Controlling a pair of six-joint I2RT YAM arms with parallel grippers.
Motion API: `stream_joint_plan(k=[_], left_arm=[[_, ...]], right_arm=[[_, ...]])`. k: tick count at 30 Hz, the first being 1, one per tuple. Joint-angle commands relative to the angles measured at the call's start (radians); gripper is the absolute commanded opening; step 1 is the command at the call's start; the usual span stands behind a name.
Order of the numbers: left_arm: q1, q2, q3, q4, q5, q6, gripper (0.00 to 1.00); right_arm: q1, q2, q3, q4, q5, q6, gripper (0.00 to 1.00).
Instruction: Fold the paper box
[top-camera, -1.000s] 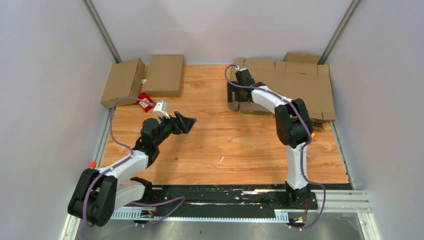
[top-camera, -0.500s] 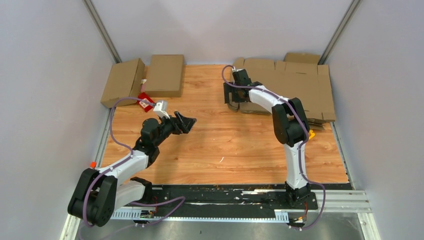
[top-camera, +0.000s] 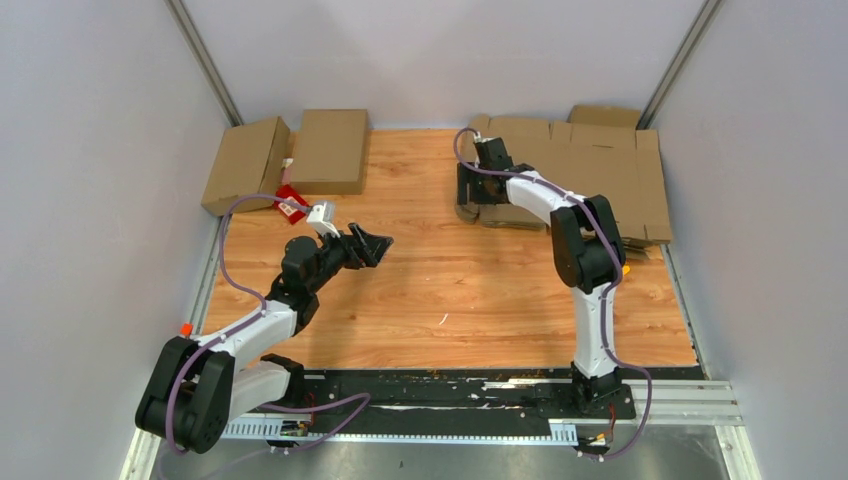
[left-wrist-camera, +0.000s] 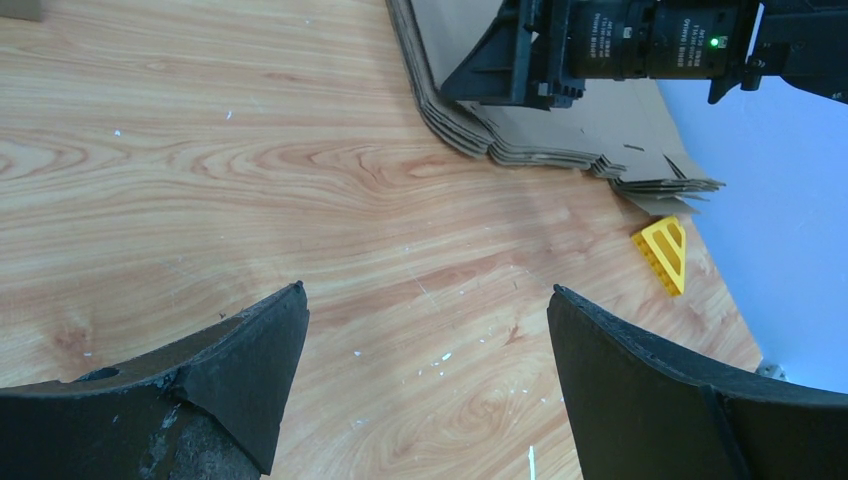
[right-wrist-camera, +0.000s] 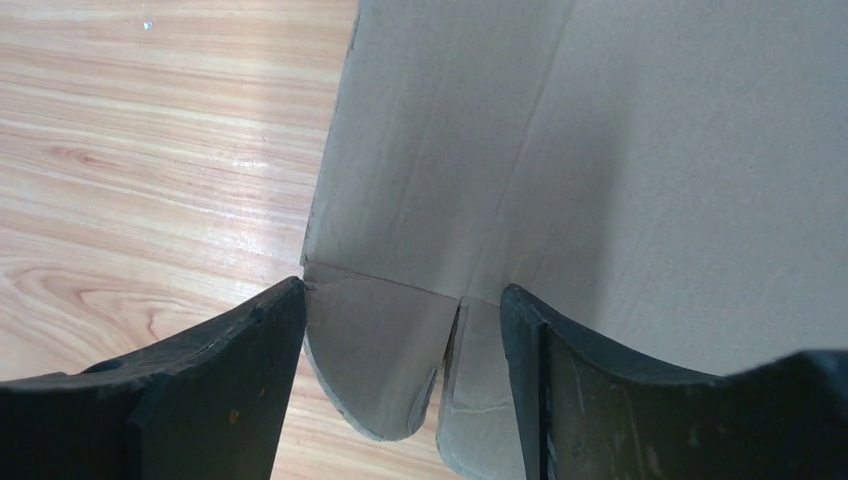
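A stack of flat brown cardboard box blanks (top-camera: 590, 170) lies at the back right of the wooden table. My right gripper (top-camera: 470, 190) is at the stack's left edge. In the right wrist view it (right-wrist-camera: 400, 330) is open, its fingers standing either side of a rounded flap (right-wrist-camera: 380, 350) at the corner of the top blank (right-wrist-camera: 560, 150). My left gripper (top-camera: 372, 243) is open and empty over the bare wood left of centre. In the left wrist view it (left-wrist-camera: 425, 340) faces the stack (left-wrist-camera: 520, 140) from a distance.
Two folded cardboard boxes (top-camera: 245, 163) (top-camera: 330, 150) stand at the back left, with a small red item (top-camera: 290, 203) in front of them. A small yellow piece (left-wrist-camera: 665, 253) lies on the wood by the stack's near right corner. Grey walls close the sides.
My right gripper shifted a little left along the stack's edge, then came back to about where it was. The left arm has not moved.
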Motion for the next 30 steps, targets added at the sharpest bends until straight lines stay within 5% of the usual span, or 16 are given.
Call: stream_joint_plan(k=[1,8,19,30], left_arm=[[-0.003,-0.017,0.023,0.017,-0.007,0.024,0.97],[-0.003,-0.013,0.024,0.019,-0.007,0.023,0.97],[-0.003,-0.014,0.023,0.018,-0.008,0.026,0.97],[-0.003,-0.014,0.024,0.019,-0.007,0.025,0.97]], right_arm=[[-0.054,-0.067,-0.062,0.060,-0.093,0.064,0.69],[-0.090,-0.094,-0.110,0.100,-0.147,0.086,0.62],[-0.112,-0.176,-0.176,0.140,-0.114,0.071,0.36],[-0.112,-0.240,-0.219,0.098,-0.024,0.006,0.28]])
